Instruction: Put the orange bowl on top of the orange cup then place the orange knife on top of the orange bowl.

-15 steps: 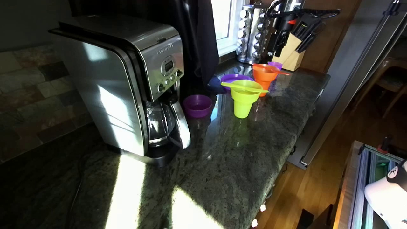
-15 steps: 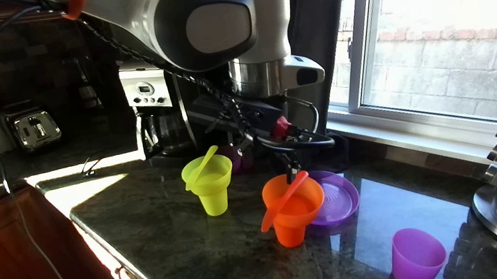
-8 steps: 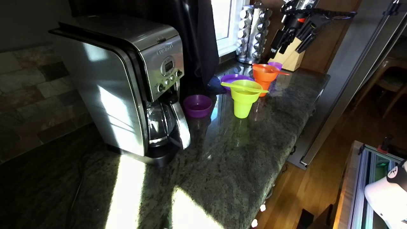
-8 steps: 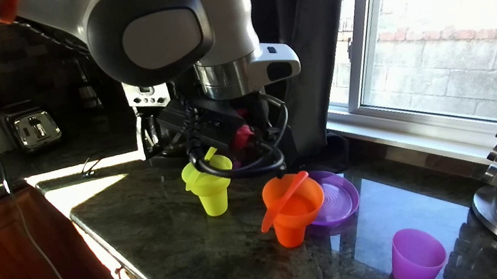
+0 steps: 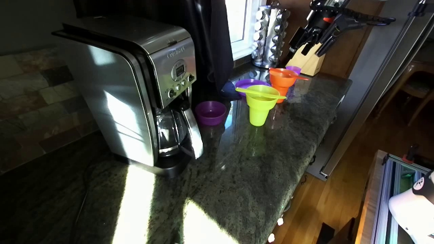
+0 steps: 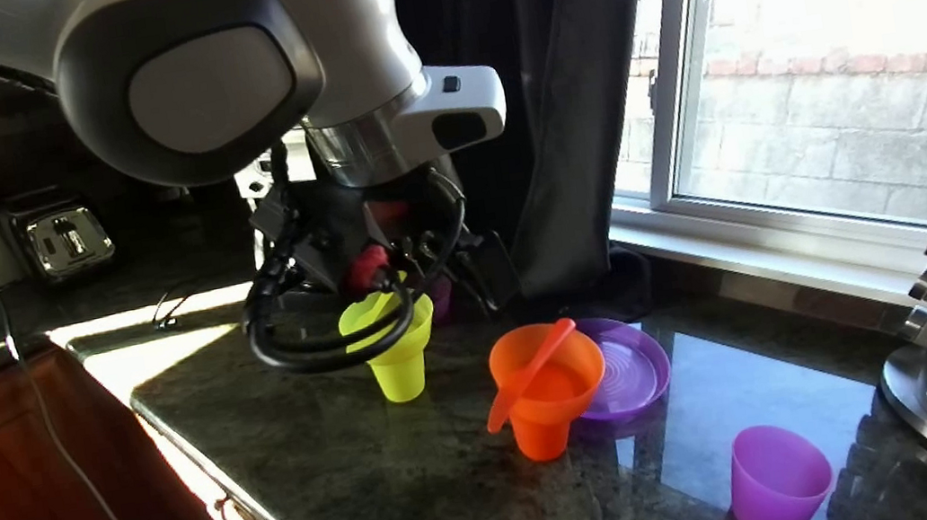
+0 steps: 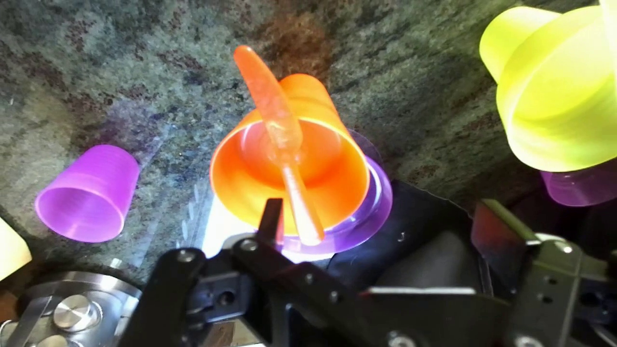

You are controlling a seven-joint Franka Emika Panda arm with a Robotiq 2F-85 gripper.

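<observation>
Stacking plastic: flat orange knife [image 7: 285, 137] is crossing round orange bowl [image 6: 568, 374] atop tapered orange cup [image 6: 543, 436]
Black hand [image 7: 384, 212]: is hovering spread; seemingly nothing remaining

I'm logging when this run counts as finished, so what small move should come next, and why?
Probably ease back with the jaws open: the orange bowl sits on the orange cup, the orange knife lies across the bowl's rim, and the jaws stand wide apart, holding nothing, so nothing seems left to place.

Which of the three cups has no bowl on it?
The purple cup, standing alone; the orange cup sits under the orange bowl, the yellow-green cup under a yellow-green bowl.
</observation>
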